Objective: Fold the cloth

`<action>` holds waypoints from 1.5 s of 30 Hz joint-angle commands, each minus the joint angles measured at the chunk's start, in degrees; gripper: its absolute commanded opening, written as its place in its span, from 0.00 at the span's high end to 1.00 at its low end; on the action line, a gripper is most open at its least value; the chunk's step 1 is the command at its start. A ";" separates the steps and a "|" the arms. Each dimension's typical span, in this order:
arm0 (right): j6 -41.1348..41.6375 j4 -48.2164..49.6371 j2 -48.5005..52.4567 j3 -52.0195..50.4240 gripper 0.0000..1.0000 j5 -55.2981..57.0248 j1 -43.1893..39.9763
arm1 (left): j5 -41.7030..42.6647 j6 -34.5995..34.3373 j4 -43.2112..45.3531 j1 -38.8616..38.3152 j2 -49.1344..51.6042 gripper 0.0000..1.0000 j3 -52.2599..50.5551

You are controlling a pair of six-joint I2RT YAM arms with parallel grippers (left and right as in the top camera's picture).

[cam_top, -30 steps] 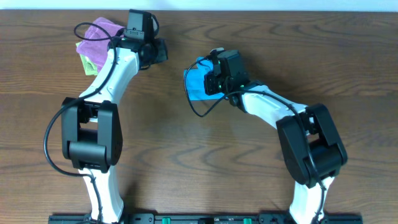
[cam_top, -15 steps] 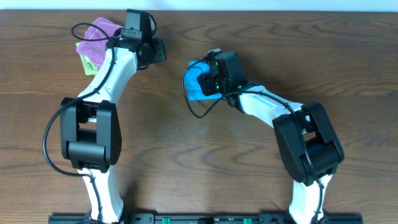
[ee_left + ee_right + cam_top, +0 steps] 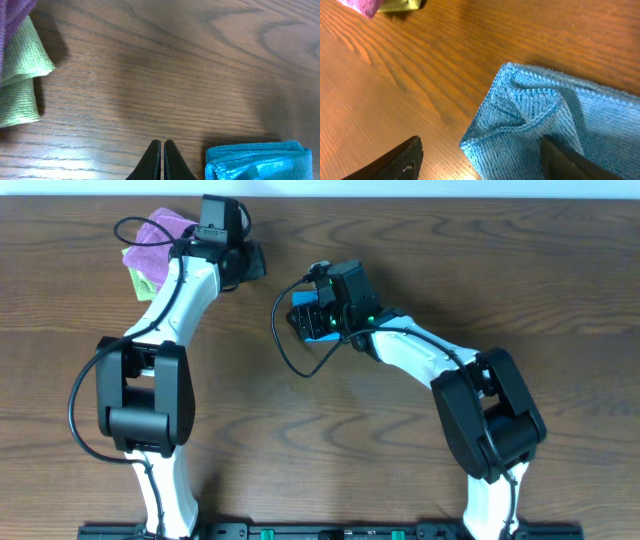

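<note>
Right gripper (image 3: 481, 146): fingers spread wide, either side of the cloth's folded corner.
Left gripper (image 3: 162, 150): fingers pressed together, empty, over the table (image 3: 150, 75).
Cloth (image 3: 545, 115): bunched, upper centre of the overhead view.
Purple cloth (image 3: 165, 228), green cloth (image 3: 140, 277): piled together, upper left.

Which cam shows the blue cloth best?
Right wrist: the cloth is close up, folded layers and hem clear. Left wrist catches only one end, bottom right. Overhead: mostly hidden under the right arm.

Left claw (image 3: 162, 156) closed, right claw (image 3: 481, 152) wide apart, both arms outstretched
</note>
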 commanded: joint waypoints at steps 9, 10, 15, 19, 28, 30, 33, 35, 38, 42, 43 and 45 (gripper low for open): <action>0.17 -7.19 -0.31 1.73 0.03 -1.84 0.33 | -0.35 1.01 -0.28 1.86 -3.08 0.94 1.68; 0.17 -7.78 -0.31 1.73 0.01 -2.56 0.33 | -0.33 1.01 -0.28 1.86 -3.30 0.94 1.68; 0.17 -8.26 -0.31 1.75 0.01 -5.46 0.33 | -0.35 1.01 -0.31 1.86 -4.31 0.93 1.68; 0.17 -8.33 -0.35 2.82 0.01 -8.94 0.31 | -0.42 1.03 -0.28 1.86 -4.92 0.93 1.68; 0.20 -9.18 -4.90 7.10 0.01 -5.33 -0.48 | -0.42 1.03 -0.28 2.14 -5.70 0.91 1.68; 0.17 -9.27 -5.44 7.30 0.01 -3.78 -0.94 | -0.42 1.03 -0.28 2.38 -5.95 0.91 1.68; 0.20 -9.31 -5.40 7.30 0.01 -2.89 -1.51 | -0.37 1.03 -0.28 2.93 -6.32 0.91 1.68; 0.17 -9.29 -5.31 7.28 0.01 -1.27 -1.73 | -0.37 1.01 -0.26 3.32 -6.51 0.91 1.68; 0.17 -9.20 -5.29 7.28 0.01 1.90 -1.73 | -0.37 1.01 -0.26 3.72 -6.60 0.91 1.68; 0.17 -9.33 -5.29 7.28 0.01 1.99 -1.73 | -0.42 1.03 -0.20 3.80 -6.60 0.91 1.68; 0.17 -9.31 -5.29 7.28 0.01 1.18 -1.73 | -0.39 1.01 -0.11 3.78 -6.60 0.91 1.68; 0.17 -9.09 -5.31 7.30 0.01 -2.60 -1.73 | -0.44 1.03 0.02 3.80 -6.60 0.91 1.68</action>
